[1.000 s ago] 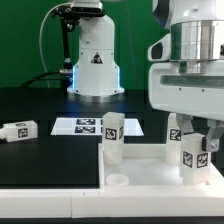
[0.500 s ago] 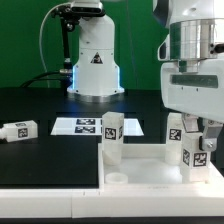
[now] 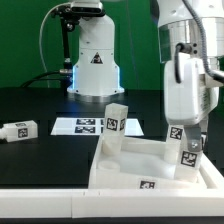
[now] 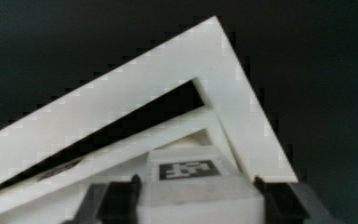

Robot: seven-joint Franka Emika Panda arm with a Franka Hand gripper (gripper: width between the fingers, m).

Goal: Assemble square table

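Note:
The white square table top [image 3: 120,176] lies at the front, turned askew, with its raised rim up. One white tagged leg [image 3: 115,124] stands in its far left corner. At the exterior view's right my gripper [image 3: 189,142] reaches down and is shut on another tagged leg [image 3: 187,152] standing in a corner socket. A third leg's tag [image 3: 176,131] shows just behind it. A loose leg [image 3: 18,130] lies on the black table at the far left. In the wrist view the fingers [image 4: 115,203] flank the tagged leg [image 4: 190,172], with the top's rim [image 4: 172,72] beyond.
The white robot base [image 3: 95,60] with a triangle sticker stands at the back. The marker board [image 3: 84,125] lies flat in front of it, between the loose leg and the table top.
The arm has twisted with the leg in its grip. The table top has swung round with it and now sits askew; the far left leg has shifted and leans slightly.

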